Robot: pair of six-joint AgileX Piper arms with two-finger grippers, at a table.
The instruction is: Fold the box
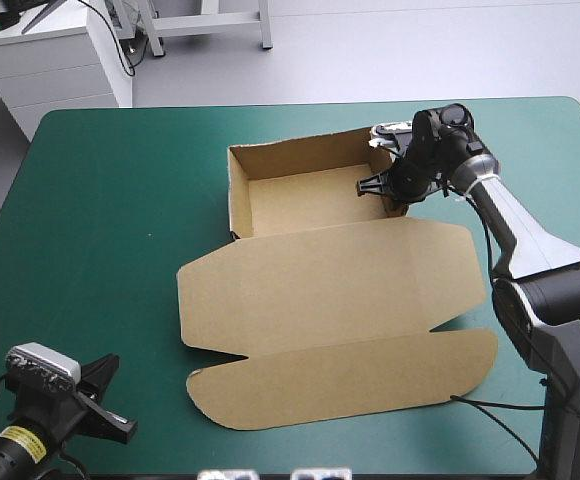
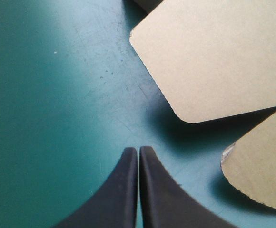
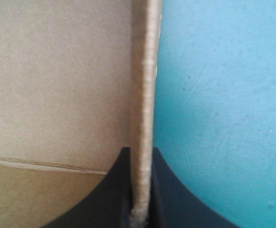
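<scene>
The brown box (image 1: 320,270) lies mid-table as an open tray with raised walls at the back and its lid spread flat toward the near edge. My right gripper (image 1: 388,186) is at the tray's right wall, shut on that wall's edge (image 3: 143,118), one finger inside the tray, one outside. My left gripper (image 1: 105,400) hovers above the near left corner of the table, shut on nothing, its fingertips (image 2: 138,151) just short of the lid's rounded flap corners (image 2: 209,61).
The teal-green cover (image 1: 100,220) is bare to the left of the box and along the far edge. A white cabinet (image 1: 40,55) stands beyond the table's far left corner.
</scene>
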